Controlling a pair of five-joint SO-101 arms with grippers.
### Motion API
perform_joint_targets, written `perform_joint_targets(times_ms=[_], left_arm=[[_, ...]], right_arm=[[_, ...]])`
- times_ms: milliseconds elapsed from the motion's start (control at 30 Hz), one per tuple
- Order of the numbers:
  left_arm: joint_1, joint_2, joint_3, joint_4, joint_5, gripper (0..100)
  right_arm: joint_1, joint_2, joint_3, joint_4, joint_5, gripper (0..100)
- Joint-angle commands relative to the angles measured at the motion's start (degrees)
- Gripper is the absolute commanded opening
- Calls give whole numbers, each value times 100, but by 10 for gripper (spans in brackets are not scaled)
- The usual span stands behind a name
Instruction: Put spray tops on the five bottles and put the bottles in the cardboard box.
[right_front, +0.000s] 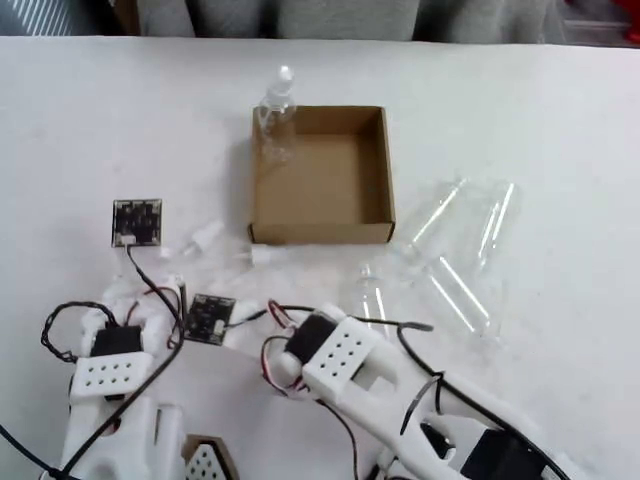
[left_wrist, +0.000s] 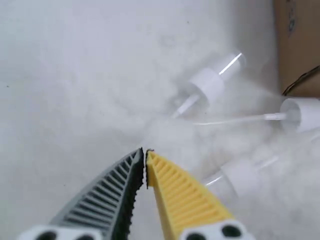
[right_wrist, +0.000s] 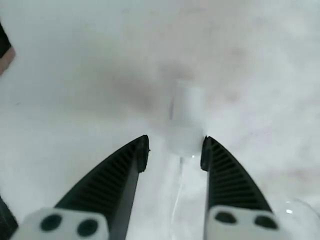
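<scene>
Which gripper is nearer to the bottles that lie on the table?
Right. The right gripper is open, with a spray top between its fingertips. The left gripper is shut, farther off, beside the spray tops.

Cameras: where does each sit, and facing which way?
High view: fixed above, looking down on table, cardboard box, left arm, right arm.
Left wrist view: on left arm, looking past shut left gripper at spray tops.
Right wrist view: on right arm, looking past open right gripper at spray top.
Shared: high and left wrist views show cardboard box and spray tops.
</scene>
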Motion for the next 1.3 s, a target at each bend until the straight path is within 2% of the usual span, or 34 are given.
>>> perform_joint_targets(times_ms=[0, 133, 633, 867, 1267], left_arm=[[22, -136, -44, -132, -35, 27], [84, -127, -44, -132, -35, 27], [84, -127, -44, -132, -35, 27], [84, -127, -44, -132, -35, 27], [75, -127, -44, -132, -35, 27]], right_arm=[[127, 4, -440, 330, 35, 149], [136, 4, -651, 576, 35, 149], [154, 84, -615, 426, 79, 151], [154, 84, -281, -13, 70, 253], [163, 567, -246, -84, 88, 207]])
